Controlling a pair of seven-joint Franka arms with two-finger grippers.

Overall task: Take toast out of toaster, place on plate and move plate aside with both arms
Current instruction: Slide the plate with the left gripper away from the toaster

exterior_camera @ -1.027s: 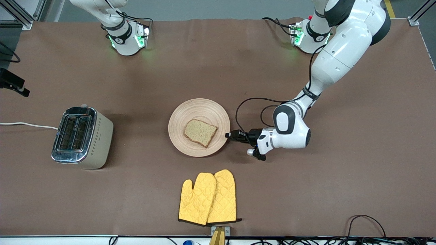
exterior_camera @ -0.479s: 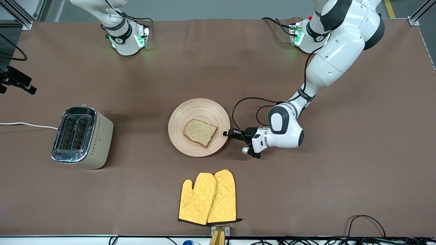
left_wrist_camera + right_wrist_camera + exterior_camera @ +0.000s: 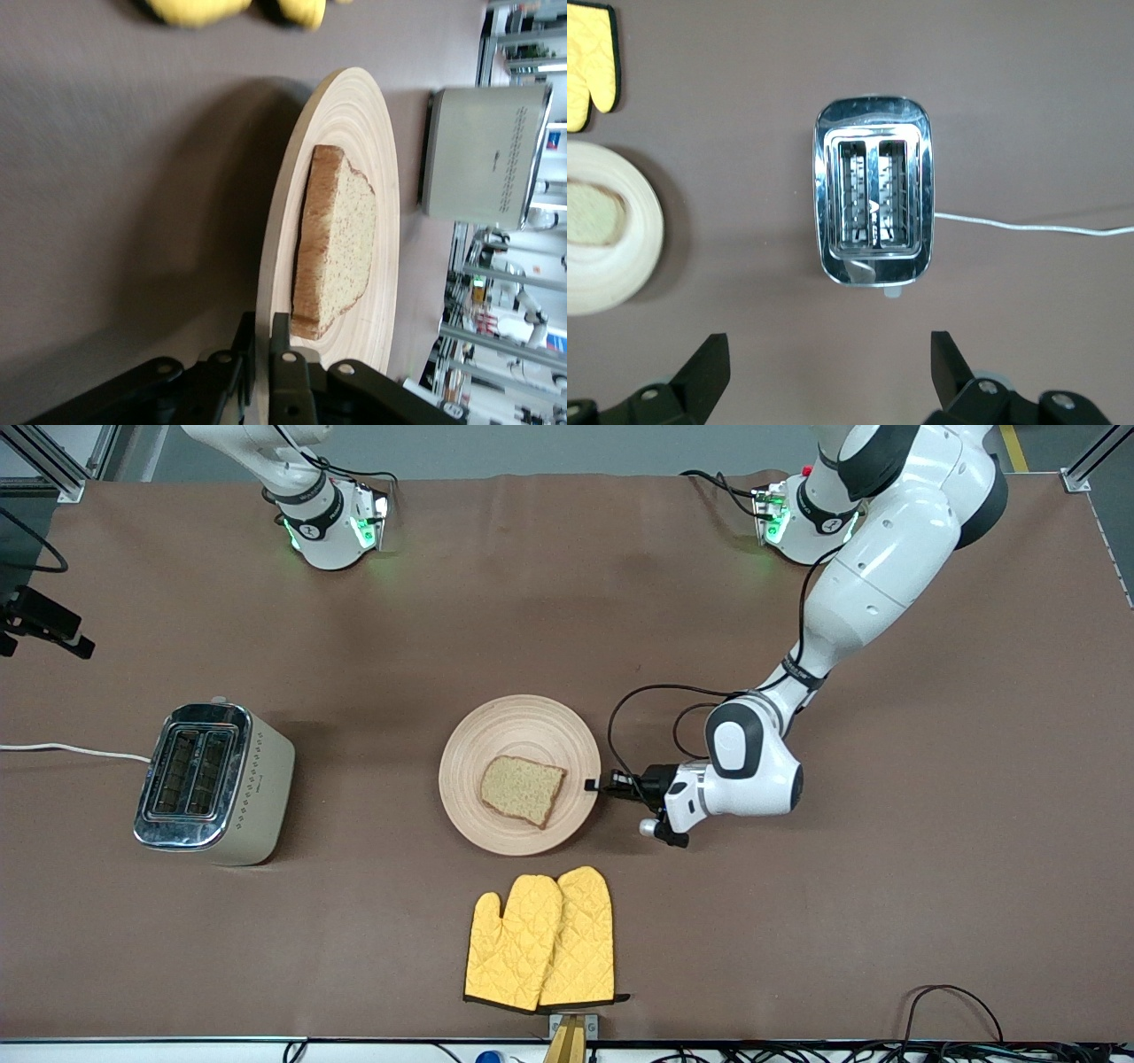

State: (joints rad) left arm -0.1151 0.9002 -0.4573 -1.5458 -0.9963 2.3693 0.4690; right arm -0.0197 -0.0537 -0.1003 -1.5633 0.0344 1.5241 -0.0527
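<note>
The toast (image 3: 523, 790) lies flat on the round wooden plate (image 3: 514, 726) in the middle of the table. My left gripper (image 3: 592, 784) is shut on the plate's rim at the edge toward the left arm's end. In the left wrist view the left gripper (image 3: 263, 345) has one finger above and one below the rim of the plate (image 3: 381, 159), close to the toast (image 3: 341, 239). My right gripper (image 3: 828, 354) is open and empty, high over the toaster (image 3: 873, 204), and waits there. The plate (image 3: 620, 257) and toast (image 3: 589, 217) show at the edge of the right wrist view.
The silver and cream toaster (image 3: 213, 779) stands toward the right arm's end, both slots empty, its white cord running off the table. A pair of yellow oven mitts (image 3: 542, 943) lies nearer to the front camera than the plate.
My left gripper closed in on the plate's rim, and the plate with the toast has shifted a little nearer to the front camera. The toaster and mitts have not moved.
</note>
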